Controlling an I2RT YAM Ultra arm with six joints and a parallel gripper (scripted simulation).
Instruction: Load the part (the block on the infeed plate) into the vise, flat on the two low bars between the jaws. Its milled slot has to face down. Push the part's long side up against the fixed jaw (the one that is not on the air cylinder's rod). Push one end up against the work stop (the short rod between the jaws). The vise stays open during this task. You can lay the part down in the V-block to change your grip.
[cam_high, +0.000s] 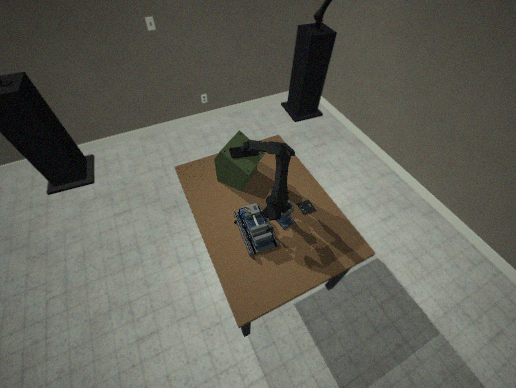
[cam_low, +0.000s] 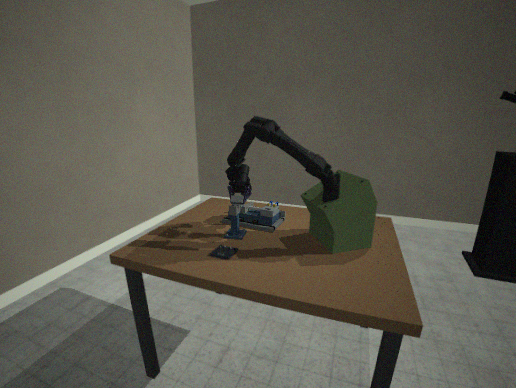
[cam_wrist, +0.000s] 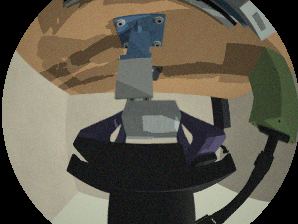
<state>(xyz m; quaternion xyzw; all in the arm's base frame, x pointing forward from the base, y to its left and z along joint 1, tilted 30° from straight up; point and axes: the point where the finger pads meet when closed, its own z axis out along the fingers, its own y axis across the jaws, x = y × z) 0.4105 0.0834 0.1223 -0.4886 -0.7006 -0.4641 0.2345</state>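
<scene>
My gripper (cam_low: 239, 194) (cam_wrist: 151, 122) is shut on the grey part (cam_wrist: 150, 111), which sits crosswise between the purple fingers. The part is right at the grey V-block (cam_low: 234, 210) (cam_wrist: 133, 79) on its blue stand (cam_high: 286, 222) (cam_low: 234, 229) (cam_wrist: 139, 46); I cannot tell whether they touch. The slot's direction is not clear. The vise (cam_high: 261, 235) (cam_low: 267, 216) stands beside the stand, with a gap between its grey jaws and no part visible there. The dark infeed plate (cam_high: 306, 207) (cam_low: 223, 252) bears no block.
The green arm base (cam_high: 231, 167) (cam_low: 345, 220) (cam_wrist: 272, 92) stands at one end of the wooden table (cam_high: 220, 270) (cam_low: 320, 285). The stand is between the vise and the infeed plate. The arm (cam_high: 281, 175) (cam_low: 295, 150) arches over the table.
</scene>
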